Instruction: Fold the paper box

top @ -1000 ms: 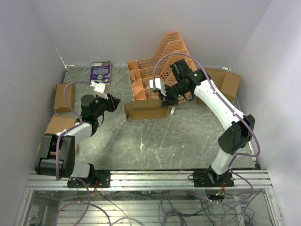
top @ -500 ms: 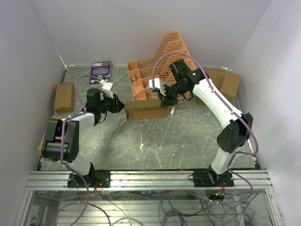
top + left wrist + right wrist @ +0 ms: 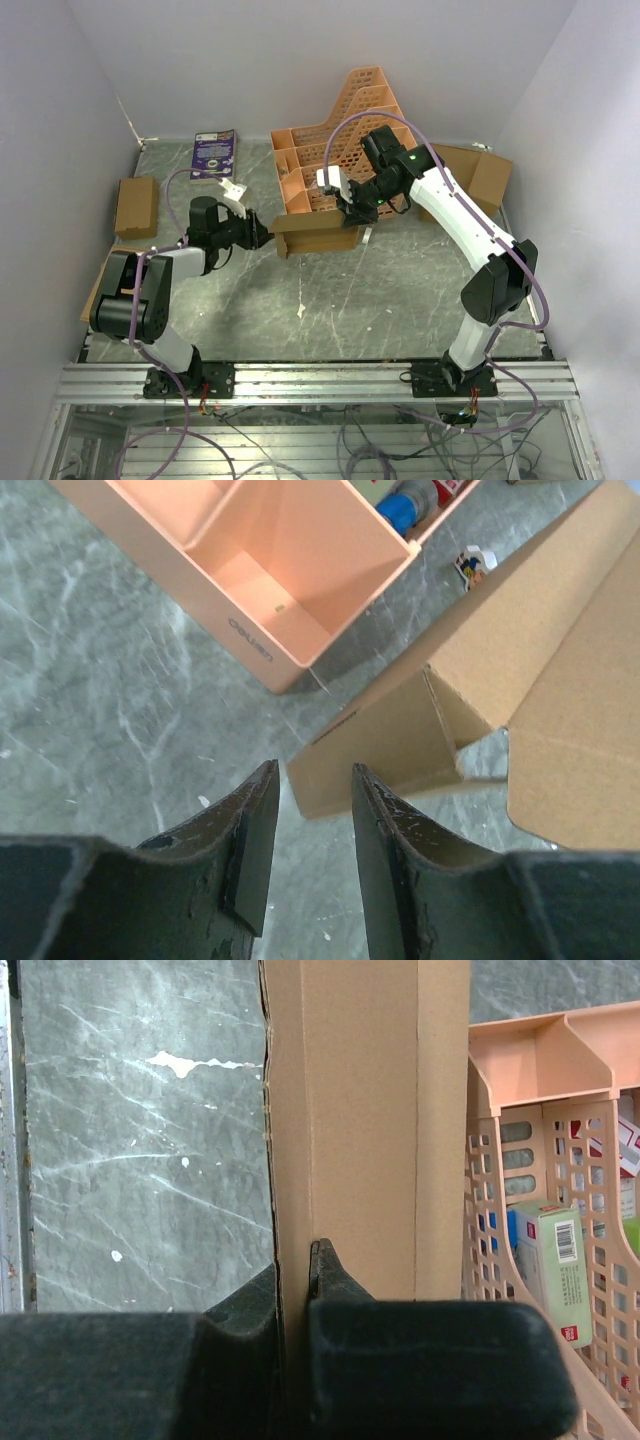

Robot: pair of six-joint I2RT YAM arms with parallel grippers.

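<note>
A grey marbled table (image 3: 400, 300) carries an orange plastic lattice rack (image 3: 350, 120) at the back. Just in front of the rack is the part-folded brown cardboard paper box (image 3: 315, 232). The right gripper (image 3: 295, 1260) is clamped on the box's long wall, near the right end. The left gripper (image 3: 310, 770), jaws apart, faces its left corner.

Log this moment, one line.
left gripper: open, at end of brown cardboard paper box | right gripper: shut on box wall | box: part-folded, beside orange plastic lattice rack

Right hand (image 3: 350, 214) holds the paper box (image 3: 315, 233); left hand (image 3: 262, 236) beside it.
</note>
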